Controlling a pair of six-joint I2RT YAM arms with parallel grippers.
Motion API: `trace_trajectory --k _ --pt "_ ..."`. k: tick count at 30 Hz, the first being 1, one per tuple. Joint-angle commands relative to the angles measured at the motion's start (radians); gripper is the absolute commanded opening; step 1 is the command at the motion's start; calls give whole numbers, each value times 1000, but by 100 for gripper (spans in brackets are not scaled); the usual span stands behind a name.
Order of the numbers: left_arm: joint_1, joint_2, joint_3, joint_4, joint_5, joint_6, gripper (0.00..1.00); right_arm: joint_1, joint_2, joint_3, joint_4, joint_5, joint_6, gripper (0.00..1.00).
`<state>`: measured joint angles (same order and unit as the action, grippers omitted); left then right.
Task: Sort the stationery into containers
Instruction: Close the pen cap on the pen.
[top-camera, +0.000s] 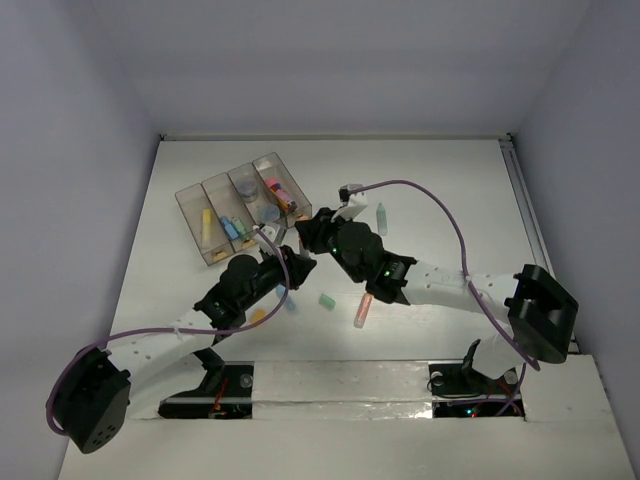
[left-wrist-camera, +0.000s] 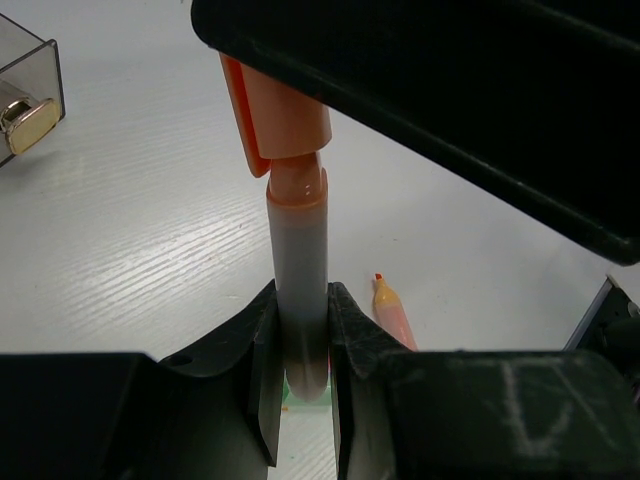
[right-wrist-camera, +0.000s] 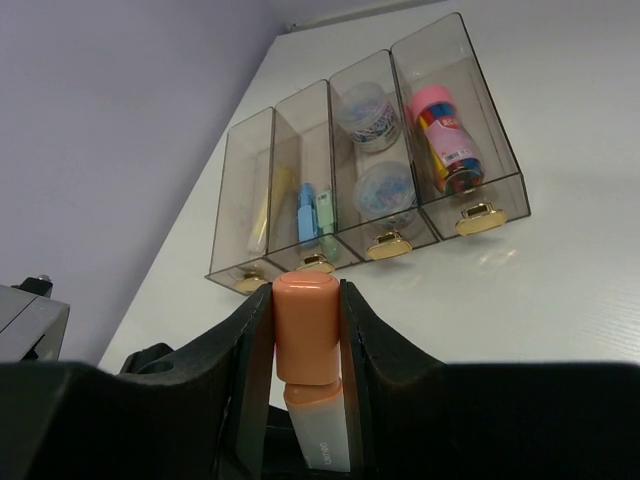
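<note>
White tabletop beside smoky four-compartment plastic tray: left gripper and right gripper both clamp one orange-capped grey marker; opposed pulling could uncap it.

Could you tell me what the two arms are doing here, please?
Both arms hold one orange marker between them, near the tray: the left gripper clamps its pale barrel, the right gripper its orange cap. The tray already holds a yellow pen, two round pots and other pieces. A green marker and a pinkish marker lie loose on the table, not yet sorted.
</note>
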<state>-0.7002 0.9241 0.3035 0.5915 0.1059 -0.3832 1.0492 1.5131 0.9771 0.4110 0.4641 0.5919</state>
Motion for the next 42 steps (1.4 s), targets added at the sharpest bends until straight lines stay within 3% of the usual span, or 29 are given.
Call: trace_trajectory --k 1,10,18,21,30,42 --pt "7 -41 29 117 -12 0 0 29 -17 -11 -80 -16 -67 0" --pt "7 -44 48 94 -5 1 0 38 -21 -11 -123 -81 -156 0" --pt "7 -42 62 96 -52 -45 0 70 -45 -81 -107 -73 -38 0" --pt "7 -31 83 97 -51 -54 0 103 -62 -107 -84 -48 -64 0" --pt "7 -65 155 90 -23 -86 0 117 -109 -222 22 -168 -61 0" --pt "7 -82 256 -67 20 -30 0 117 -148 -65 -317 -395 -201 0"
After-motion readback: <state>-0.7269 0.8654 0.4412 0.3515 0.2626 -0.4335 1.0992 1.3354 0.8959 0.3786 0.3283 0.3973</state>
